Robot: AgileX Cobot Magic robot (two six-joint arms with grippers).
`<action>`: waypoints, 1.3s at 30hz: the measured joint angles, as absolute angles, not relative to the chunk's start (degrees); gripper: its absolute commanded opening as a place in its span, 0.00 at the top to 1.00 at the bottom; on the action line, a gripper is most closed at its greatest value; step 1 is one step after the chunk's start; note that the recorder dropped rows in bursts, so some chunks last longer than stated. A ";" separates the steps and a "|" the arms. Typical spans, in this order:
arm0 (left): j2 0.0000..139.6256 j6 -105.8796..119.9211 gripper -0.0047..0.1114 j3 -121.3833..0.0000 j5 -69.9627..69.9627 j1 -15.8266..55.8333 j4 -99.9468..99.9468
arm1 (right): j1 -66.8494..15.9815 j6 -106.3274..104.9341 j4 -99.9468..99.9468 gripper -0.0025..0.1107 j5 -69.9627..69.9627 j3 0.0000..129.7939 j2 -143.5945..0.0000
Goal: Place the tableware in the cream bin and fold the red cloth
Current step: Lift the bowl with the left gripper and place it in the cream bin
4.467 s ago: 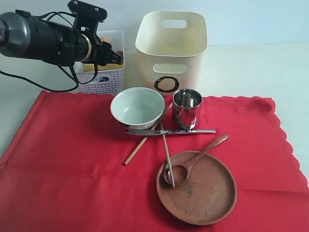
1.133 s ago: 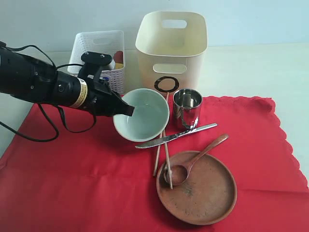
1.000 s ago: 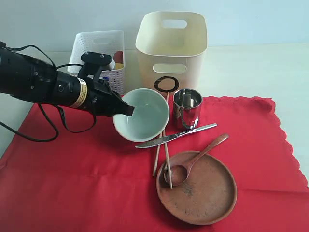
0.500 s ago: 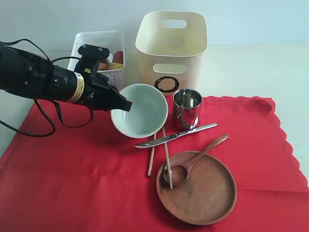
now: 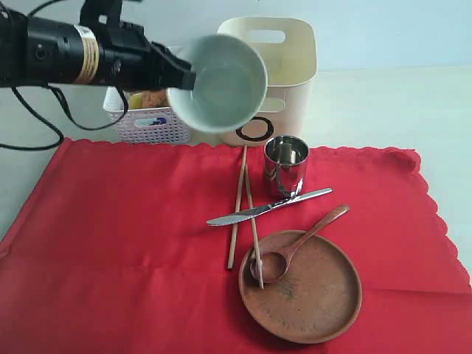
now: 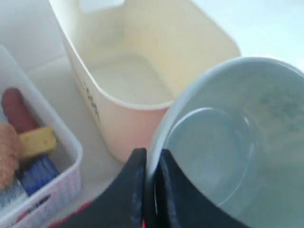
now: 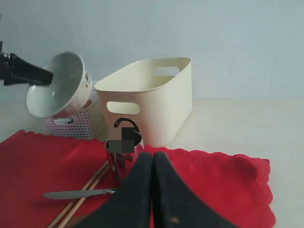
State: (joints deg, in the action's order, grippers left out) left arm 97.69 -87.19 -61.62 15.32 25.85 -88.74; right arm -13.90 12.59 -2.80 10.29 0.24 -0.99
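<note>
Bowl [image 5: 221, 82] in L pincer [image 5: 189, 78], nr bin [image 5: 292, 82]

A plain, pale blue-grey wall [image 5: 383, 29] rose behind a smooth, off-white counter [image 5: 383, 110]. Soft, even light lay over both, leaving only faint shadows.

The left claw [image 5: 184, 79] has risen off the cloth [image 5: 110, 243], lifting the bowl [image 5: 225, 82] pinched by its rim. The bowl now hangs tilted just past the claw's tips, before the bin [image 5: 293, 70]. Well below the claw, the chopsticks [image 5: 236, 214] lie uncovered, nearly parallel.
</note>
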 measured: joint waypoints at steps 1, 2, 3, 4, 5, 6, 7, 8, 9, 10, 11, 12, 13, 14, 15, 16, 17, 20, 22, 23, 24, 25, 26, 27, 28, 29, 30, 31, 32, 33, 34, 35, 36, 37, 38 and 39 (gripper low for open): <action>97.40 -87.19 0.96 -62.82 15.32 25.85 -88.16 | -13.90 12.59 -2.80 0.98 10.29 0.24 -0.99; 97.16 -87.19 0.96 -64.18 15.32 25.85 -87.33 | -13.90 12.59 -2.80 0.98 10.29 0.24 -0.99; 97.16 -87.19 0.96 -65.57 15.32 25.85 -86.45 | -13.90 12.59 -2.80 0.98 10.29 0.24 -0.99; 97.16 -87.19 0.96 -66.68 15.33 25.85 -85.56 | -13.90 12.59 -2.80 0.98 10.29 0.24 -0.99; 97.16 -87.19 0.96 -68.03 15.33 25.85 -85.00 | -13.90 12.59 -2.80 0.98 10.29 0.24 -0.99; 97.47 -87.19 0.96 -69.42 15.42 25.85 -84.50 | -13.90 12.59 -2.80 0.98 10.29 0.24 -0.99; 97.81 -87.19 0.96 -70.52 15.42 25.85 -84.23 | -13.90 12.59 -2.80 0.98 10.29 0.24 -0.99; 98.48 -87.19 0.96 -71.87 15.42 25.85 -83.96 | -13.90 12.59 -2.80 0.98 10.29 0.24 -0.99; 99.21 -87.19 0.96 -73.17 15.42 25.85 -83.80 | -13.90 12.59 -2.80 0.98 10.29 0.24 -0.99; 100.10 -87.19 0.96 -74.42 15.42 25.85 -83.82 | -13.90 12.59 -2.80 0.98 10.29 0.24 -0.99; 100.91 -87.19 0.96 -75.68 15.42 25.85 -83.68 | -13.90 12.59 -2.80 0.98 10.29 0.24 -0.99; 102.04 -87.19 0.96 -76.99 15.42 25.85 -83.40 | -13.90 12.59 -2.80 0.98 10.29 0.24 -0.99; 103.34 -87.07 0.96 -78.42 15.42 25.85 -83.12 | -13.90 12.59 -2.80 0.98 10.29 0.24 -0.99; 104.77 -87.07 0.96 -79.60 15.42 25.85 -82.88 | -13.90 12.59 -2.80 0.98 10.29 0.24 -0.99; 106.26 -86.95 0.96 -81.04 15.31 25.85 -82.43 | -13.90 12.59 -2.80 0.98 10.29 0.24 -0.99; 107.79 -86.95 0.96 -82.46 15.30 25.85 -81.96 | -13.90 12.59 -2.80 0.98 10.29 0.24 -0.99; 109.02 -86.95 0.96 -83.61 15.21 25.85 -81.23 | -13.90 12.59 -2.80 0.98 10.29 0.24 -0.99; 113.23 -86.95 0.96 -87.10 15.21 25.85 -79.98 | -13.90 12.59 -2.80 0.98 10.29 0.24 -0.99; 116.00 -86.95 0.96 -89.10 15.21 25.85 -79.87 | -13.90 12.59 -2.80 0.98 10.29 0.24 -0.99; 117.30 -86.95 0.96 -89.94 15.06 25.85 -79.87 | -13.90 12.59 -2.80 0.98 10.29 0.24 -0.99; 118.55 -86.95 0.96 -90.69 14.97 25.85 -79.76 | -13.90 12.59 -2.80 0.98 10.29 0.24 -0.99; 119.72 -86.95 0.96 -91.34 14.82 25.85 -79.66 | -13.90 12.59 -2.80 0.98 10.29 0.24 -0.99; 120.59 -86.95 0.96 -91.82 14.60 25.85 -79.68 | -13.90 12.59 -2.80 0.98 10.29 0.24 -0.99; 121.63 -86.95 0.96 -92.39 14.23 25.85 -79.68 | -13.90 12.59 -2.80 0.98 10.29 0.24 -0.99; 122.58 -86.95 0.96 -92.94 13.95 25.85 -79.68 | -13.90 12.59 -2.80 0.98 10.29 0.24 -0.99; 123.28 -86.95 0.96 -93.34 13.62 25.85 -79.55 | -13.90 12.59 -2.80 0.98 10.29 0.24 -0.99; 124.04 -86.95 0.96 -93.77 13.40 25.85 -79.55 | -13.90 12.59 -2.80 0.98 10.29 0.24 -0.99; 125.26 -86.95 0.95 -94.36 12.91 25.85 -79.51 | -13.90 12.59 -2.80 0.98 10.29 0.24 -0.99; 125.77 -86.95 0.89 -94.57 12.71 25.85 -79.51 | -13.90 12.59 -2.80 0.98 10.29 0.24 -0.99; 126.32 -86.95 0.84 -94.79 12.64 25.85 -79.41 | -13.90 12.59 -2.80 0.98 10.29 0.24 -0.99; 126.69 -86.95 0.71 -94.91 12.54 25.85 -79.41 | -13.90 12.59 -2.80 0.98 10.29 0.24 -0.99; 127.23 -86.95 0.66 -95.27 12.54 25.85 -79.25 | -13.90 12.59 -2.80 0.98 10.29 0.24 -0.99; 127.36 -86.95 0.52 -95.36 12.54 25.85 -79.07 | -13.90 12.59 -2.80 0.98 10.29 0.24 -0.99; 127.60 -86.95 0.42 -95.49 12.54 25.85 -78.88 | -13.90 12.59 -2.80 0.98 10.29 0.24 -0.99; 127.92 -86.95 0.37 -95.62 12.54 25.85 -78.78 | -13.90 12.59 -2.80 0.98 10.29 0.24 -0.99; 127.94 -86.95 0.34 -95.62 12.54 25.85 -78.62 | -13.90 12.59 -2.80 0.98 10.29 0.24 -0.99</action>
